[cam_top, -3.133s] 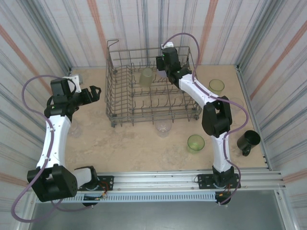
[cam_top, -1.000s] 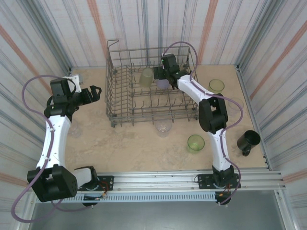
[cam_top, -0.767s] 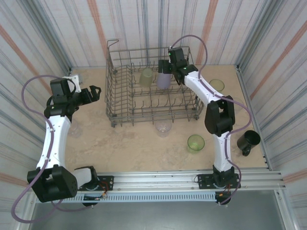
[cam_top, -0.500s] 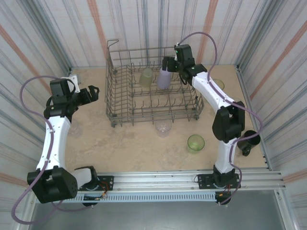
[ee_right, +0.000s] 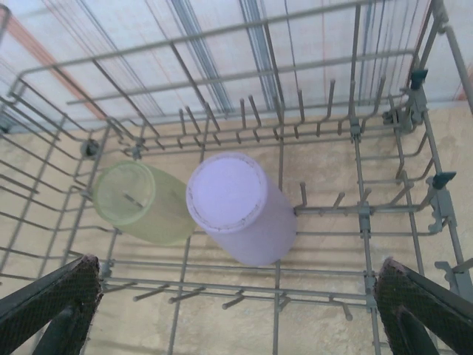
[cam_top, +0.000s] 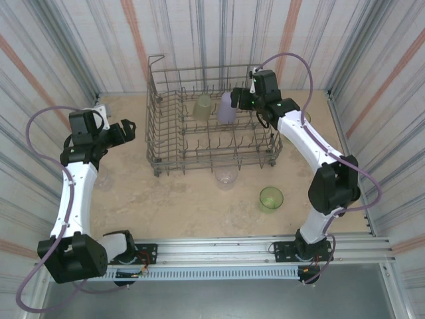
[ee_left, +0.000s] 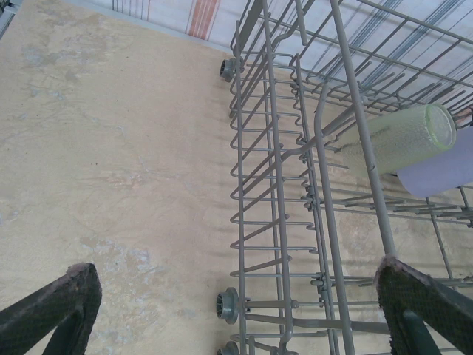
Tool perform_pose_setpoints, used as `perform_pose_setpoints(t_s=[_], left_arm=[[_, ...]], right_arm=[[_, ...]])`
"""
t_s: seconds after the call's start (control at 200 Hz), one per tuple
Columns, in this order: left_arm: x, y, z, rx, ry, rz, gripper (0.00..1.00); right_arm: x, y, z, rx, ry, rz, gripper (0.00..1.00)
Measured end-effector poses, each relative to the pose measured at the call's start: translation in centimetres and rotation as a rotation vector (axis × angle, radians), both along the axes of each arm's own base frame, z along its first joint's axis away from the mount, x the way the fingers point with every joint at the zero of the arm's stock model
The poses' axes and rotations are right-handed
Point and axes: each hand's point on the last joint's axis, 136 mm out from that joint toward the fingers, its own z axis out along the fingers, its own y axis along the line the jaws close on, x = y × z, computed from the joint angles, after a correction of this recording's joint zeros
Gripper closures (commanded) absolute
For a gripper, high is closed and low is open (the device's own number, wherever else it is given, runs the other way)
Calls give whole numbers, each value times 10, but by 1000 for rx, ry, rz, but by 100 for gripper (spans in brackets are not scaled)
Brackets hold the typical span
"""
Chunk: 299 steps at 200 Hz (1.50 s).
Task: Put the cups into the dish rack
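I am making out no readable writing or brand mark on the cups, the rack or my arms in any view.

My right pincer (cam_top: 240, 101) is hovering over the far right part of the dish rack (cam_top: 154, 119), fingers wide apart and gripping nothing. In its wrist view only the two dark fingertips are showing, cut off at the bottom corners. Beyond them the lavender cup (ee_right: 240, 207) is leaning tilted among the tines inside the rack, one round end facing the camera; I cannot tell whether that end is the mouth or the base. Just to its left a yellow-green cup (ee_right: 140, 201) is leaning the same way, and the two seem to be touching.

My left pincer (cam_top: 129, 128) is hanging apart from the rack's left side, also spread open and empty. Its wrist view is looking through the rack wires, which are crossing over the yellow-green cup, while the lavender one is cut off by the right edge.

On the table (cam_top: 172, 199), a clear cup (cam_top: 226, 177) is standing just in front of the rack, faint and hard to outline. Another yellow-green cup (cam_top: 270, 198) is standing nearer my right arm. A further yellowish cup (cam_top: 302, 118) beside the rack's right end is mostly hidden behind that arm.
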Motion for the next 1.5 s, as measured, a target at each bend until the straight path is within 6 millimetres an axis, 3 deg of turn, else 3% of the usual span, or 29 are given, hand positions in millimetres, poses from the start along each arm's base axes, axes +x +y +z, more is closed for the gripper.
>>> perform_pose_setpoints(t_s=[0.135, 0.416, 0.952, 1.227, 1.498], left_arm=[[0, 0, 0, 2, 1, 3, 1], [-1, 1, -1, 8, 4, 7, 1], [-3, 4, 6, 15, -18, 21, 1], [-3, 4, 7, 15, -18, 21, 1], [-3, 8, 7, 12, -20, 34, 1]], right_arm=[[-5, -19, 7, 3, -2, -28, 1], [-14, -52, -14, -19, 77, -74, 1], [-6, -140, -27, -115, 177, -199, 0], [5, -164, -60, -138, 277, -240, 7], [17, -170, -79, -149, 351, -251, 18]])
